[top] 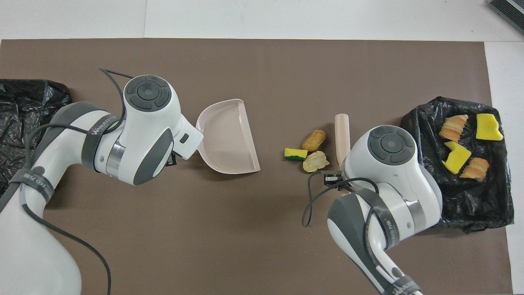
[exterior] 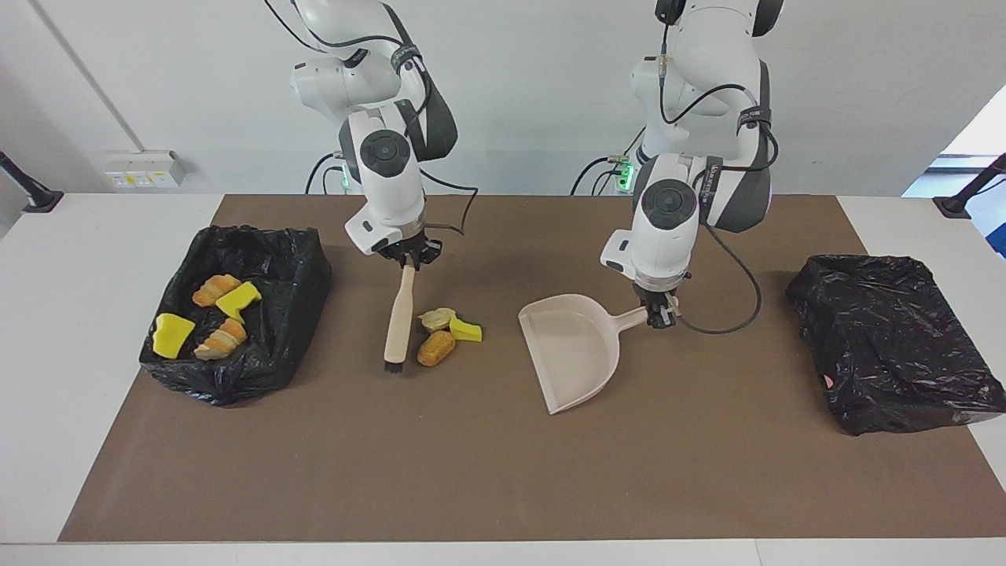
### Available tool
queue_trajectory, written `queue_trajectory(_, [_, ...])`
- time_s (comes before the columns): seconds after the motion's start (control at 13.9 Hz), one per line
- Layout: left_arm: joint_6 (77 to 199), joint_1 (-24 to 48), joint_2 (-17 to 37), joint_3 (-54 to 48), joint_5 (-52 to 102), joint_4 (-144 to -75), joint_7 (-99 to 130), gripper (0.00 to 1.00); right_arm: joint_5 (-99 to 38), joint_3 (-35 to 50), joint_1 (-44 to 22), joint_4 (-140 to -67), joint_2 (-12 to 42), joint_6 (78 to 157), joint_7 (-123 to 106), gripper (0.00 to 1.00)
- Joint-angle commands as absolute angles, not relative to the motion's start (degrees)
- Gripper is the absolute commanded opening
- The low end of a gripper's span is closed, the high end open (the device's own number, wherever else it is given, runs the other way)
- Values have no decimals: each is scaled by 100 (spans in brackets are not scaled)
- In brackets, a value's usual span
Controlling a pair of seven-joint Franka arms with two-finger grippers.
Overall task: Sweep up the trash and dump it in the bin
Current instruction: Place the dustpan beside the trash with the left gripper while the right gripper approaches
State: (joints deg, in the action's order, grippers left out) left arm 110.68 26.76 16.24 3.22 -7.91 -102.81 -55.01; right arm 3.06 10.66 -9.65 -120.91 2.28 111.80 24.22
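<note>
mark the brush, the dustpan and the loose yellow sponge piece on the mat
brush (exterior: 398,322): facing view, middle of its wooden handle.
dustpan (exterior: 572,354): facing view, bare floor of the pan.
yellow sponge piece (top: 295,154): overhead view, its yellow top face.

— What covers the centre of the frame?
— A brown rectangular mat (exterior: 503,487), on a white tabletop (exterior: 78,393) showing along both side edges.
— And the upper left?
— A white socket box (exterior: 145,167) on the wall, with a black slanted post (exterior: 27,189) at the edge; another black post (exterior: 971,189) stands upper right.
</note>
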Motion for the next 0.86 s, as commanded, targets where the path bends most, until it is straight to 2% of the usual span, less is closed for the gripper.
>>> queue_trajectory(0.0, [11259,2865,1318,325,-905,-10731,-5616,0,501,1081,-800,-12163,150,10995,1243,0])
queue_trajectory(0.43, [11233,2979,1301,325,-897,-10740,-5572,0,448,1116,-1107,-12261,325,11092,1545,0])
queue_trajectory(0.79, [11574,3129,985,316,-905,-11363,-5563,0,-875,1116,-1449,-12270,404,11171,1986,0])
